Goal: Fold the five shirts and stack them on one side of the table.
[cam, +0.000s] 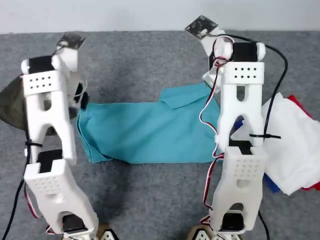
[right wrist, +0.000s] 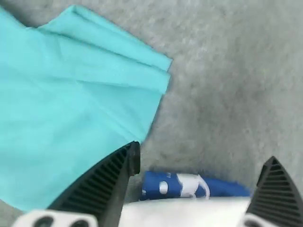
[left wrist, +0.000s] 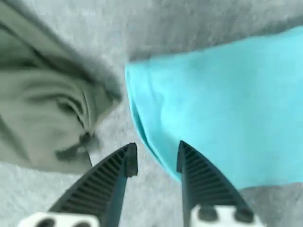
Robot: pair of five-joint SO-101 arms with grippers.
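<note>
The teal shirt (cam: 150, 130) lies as a long band mid-way across the table (cam: 150, 60), its folding half done (my judgement). The left jaws stand apart astride its end, the right jaws gape beside its sleeve; next, each must pinch an edge

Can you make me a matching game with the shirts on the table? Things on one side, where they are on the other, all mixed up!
Things:
1. teal shirt
2. grey shirt
3. white shirt

Places:
A. on a pile at the edge of the table, outside the right arm
B. lying between the two arms
C. bunched up outside the left arm

Pairs: 1-B, 2-C, 3-A.
</note>
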